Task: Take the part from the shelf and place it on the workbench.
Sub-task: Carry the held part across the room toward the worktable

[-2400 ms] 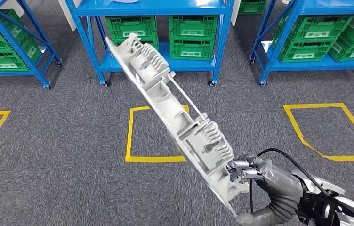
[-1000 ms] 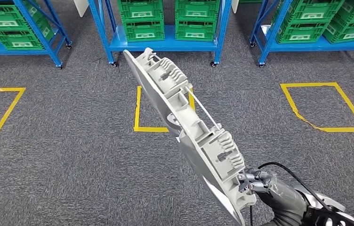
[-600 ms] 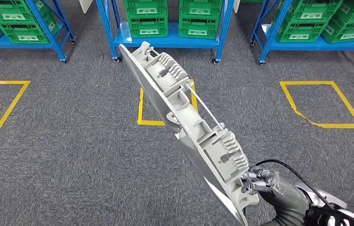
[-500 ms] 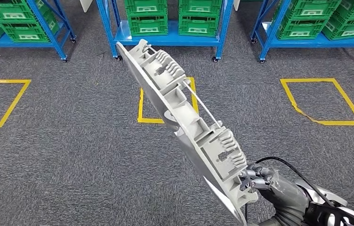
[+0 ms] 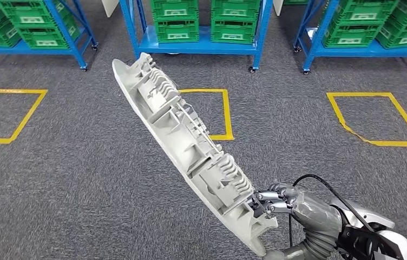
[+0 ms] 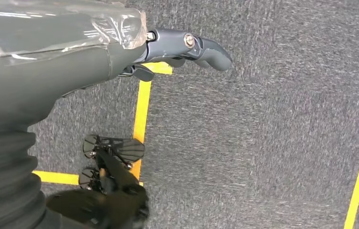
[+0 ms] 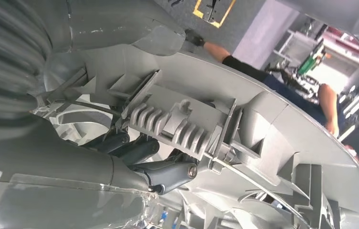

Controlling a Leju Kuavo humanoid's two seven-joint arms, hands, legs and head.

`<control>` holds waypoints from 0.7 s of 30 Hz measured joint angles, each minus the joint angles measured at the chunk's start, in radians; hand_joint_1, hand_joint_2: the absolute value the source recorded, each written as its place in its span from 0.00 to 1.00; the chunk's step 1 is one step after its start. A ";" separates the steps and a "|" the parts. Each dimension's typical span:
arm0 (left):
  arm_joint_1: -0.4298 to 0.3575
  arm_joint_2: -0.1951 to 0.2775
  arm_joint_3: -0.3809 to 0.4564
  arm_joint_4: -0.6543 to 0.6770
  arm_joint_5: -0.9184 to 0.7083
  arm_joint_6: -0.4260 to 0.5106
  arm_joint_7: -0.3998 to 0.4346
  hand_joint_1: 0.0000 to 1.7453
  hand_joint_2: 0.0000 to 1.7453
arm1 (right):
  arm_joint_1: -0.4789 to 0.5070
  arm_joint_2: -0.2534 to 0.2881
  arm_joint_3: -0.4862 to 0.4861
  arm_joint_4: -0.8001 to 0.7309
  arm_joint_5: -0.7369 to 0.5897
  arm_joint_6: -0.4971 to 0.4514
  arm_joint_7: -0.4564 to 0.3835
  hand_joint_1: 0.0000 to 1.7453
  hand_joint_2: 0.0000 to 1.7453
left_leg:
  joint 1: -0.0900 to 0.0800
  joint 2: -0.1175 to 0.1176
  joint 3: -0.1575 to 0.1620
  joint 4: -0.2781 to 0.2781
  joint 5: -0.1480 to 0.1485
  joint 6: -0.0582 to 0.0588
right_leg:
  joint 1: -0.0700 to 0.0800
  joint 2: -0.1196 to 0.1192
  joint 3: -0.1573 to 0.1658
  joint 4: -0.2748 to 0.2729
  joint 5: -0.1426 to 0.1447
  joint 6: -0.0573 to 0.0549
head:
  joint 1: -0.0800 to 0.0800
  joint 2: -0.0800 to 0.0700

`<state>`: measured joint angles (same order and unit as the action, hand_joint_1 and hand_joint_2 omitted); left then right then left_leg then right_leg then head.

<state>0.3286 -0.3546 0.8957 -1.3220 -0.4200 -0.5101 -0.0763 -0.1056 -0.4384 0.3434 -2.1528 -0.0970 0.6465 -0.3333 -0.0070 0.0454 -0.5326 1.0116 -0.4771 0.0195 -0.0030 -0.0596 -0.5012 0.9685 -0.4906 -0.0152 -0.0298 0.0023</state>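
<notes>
The right hand is carrying the long grey moulded part across the grey carpet, its fingers hooked into the ribbed recess at the part's near end while the far end is jutting up and away toward the blue shelves stacked with green crates.

Against the views of the past two seconds, the whole scene is sliding: the shelves and the yellow taped squares are sitting at new places in the picture, which reads as the robot's own stepping and turning rather than any shift of the floor marks. The part is also leaning further to the robot's left than a half-second ago, its body now crossing the taped square's left side. No bench is in sight, so the carry looks far from finished.

From the right wrist, the dark fingers are curling under a comb-like rib of the part, the thumb pressing from the other side; a person's arm is showing beyond the rim.

The left hand is hanging over the carpet, fingers holding nothing and lying loosely apart.
</notes>
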 joint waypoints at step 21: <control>-0.055 -0.002 0.072 0.089 -0.021 -0.072 -0.055 0.00 1.00 | -0.055 -0.008 0.035 0.000 0.029 0.010 0.010 0.99 1.00 | 0.017 -0.102 -0.086 0.047 0.008 -0.024 | -0.035 0.068 -0.039 0.035 0.005 0.022 | -0.002 0.000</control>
<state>0.2731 -0.3565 0.9678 -1.2325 -0.4408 -0.5817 -0.1312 -0.1603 -0.4462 0.3784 -2.1532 -0.0681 0.6569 -0.3231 0.0100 -0.0568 -0.6184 1.0582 -0.4687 -0.0050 -0.0380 0.0087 -0.5406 1.0038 -0.4855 0.0073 -0.0320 0.0023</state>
